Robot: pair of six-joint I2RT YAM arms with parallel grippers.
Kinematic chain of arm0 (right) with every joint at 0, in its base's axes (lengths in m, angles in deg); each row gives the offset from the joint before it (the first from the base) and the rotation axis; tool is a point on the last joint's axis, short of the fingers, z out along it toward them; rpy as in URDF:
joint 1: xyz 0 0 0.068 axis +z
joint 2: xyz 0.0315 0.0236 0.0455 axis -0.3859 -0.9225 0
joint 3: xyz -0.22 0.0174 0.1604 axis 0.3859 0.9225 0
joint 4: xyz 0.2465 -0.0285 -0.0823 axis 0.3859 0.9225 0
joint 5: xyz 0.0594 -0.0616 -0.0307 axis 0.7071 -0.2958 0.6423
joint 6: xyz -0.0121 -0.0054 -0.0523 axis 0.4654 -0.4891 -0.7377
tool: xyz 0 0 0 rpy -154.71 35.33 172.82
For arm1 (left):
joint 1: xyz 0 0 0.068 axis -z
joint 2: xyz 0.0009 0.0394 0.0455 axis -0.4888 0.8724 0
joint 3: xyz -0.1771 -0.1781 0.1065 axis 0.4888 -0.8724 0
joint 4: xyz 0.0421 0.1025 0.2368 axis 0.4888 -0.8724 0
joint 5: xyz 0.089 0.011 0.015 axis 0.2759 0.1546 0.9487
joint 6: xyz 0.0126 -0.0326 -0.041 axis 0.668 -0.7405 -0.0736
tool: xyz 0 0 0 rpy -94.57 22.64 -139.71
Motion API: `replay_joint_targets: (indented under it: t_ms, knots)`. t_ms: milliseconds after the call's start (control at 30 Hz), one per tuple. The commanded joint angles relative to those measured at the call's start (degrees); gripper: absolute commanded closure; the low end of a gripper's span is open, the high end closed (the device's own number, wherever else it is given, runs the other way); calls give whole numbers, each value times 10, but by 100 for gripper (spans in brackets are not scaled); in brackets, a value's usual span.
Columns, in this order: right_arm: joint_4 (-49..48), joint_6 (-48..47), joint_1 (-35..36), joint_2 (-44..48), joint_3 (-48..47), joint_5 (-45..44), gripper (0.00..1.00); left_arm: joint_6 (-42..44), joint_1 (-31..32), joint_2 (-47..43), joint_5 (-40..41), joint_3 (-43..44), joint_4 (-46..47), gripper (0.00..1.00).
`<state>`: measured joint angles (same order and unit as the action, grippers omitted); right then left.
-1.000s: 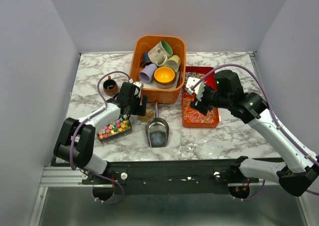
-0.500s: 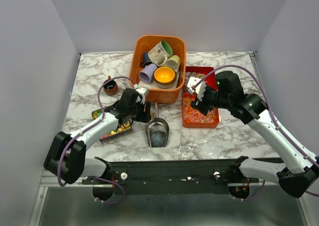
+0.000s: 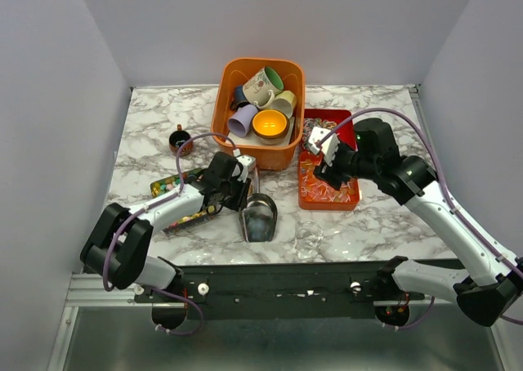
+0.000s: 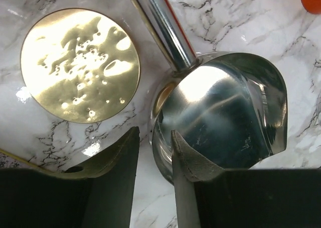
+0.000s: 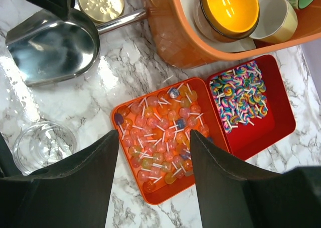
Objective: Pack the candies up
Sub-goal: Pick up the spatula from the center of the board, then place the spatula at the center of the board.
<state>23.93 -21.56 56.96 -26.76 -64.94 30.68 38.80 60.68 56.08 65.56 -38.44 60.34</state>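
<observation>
My left gripper (image 4: 153, 137) straddles the left side wall of the metal scoop (image 4: 225, 112), 1 finger inside the bowl, 1 outside; I cannot tell whether it clamps. My right gripper (image 5: 154, 133) hangs spread wide and empty above the candies (image 5: 165, 155) in the orange tray (image 5: 150, 198), right of the scoop.

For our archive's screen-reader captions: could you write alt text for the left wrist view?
A shiny metal scoop lies on the marble table, the left gripper straddling its side rim with closing jaws. A round gold lid lies beside the scoop's handle.
</observation>
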Motion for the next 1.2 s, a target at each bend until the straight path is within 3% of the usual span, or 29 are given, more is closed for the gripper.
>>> replay_joint_targets:
  t_ms: [0,100,167,433,567,733,867,1167]
  knots:
    - [-13,1,-9,19,11,9,35,16,13,19,-15,25,-15,72]
    - [-11,0,-16,24,8,6,35,16,16,9,-12,21,-24,94]
    - [-9,2,-23,27,7,4,35,23,16,-2,-11,23,-42,100]
    - [-16,48,-90,36,-20,-5,35,87,20,-84,-41,122,-140,100]
    - [-69,85,-139,53,-12,-87,34,130,29,-83,-113,201,-130,100]
    - [-142,195,-269,61,-13,-280,22,198,101,15,-150,343,-131,100]
    - [-115,251,-361,55,-42,-275,21,219,162,101,-158,434,-144,100]
    - [-121,265,-425,109,-56,-311,20,230,277,258,-148,542,-113,100]
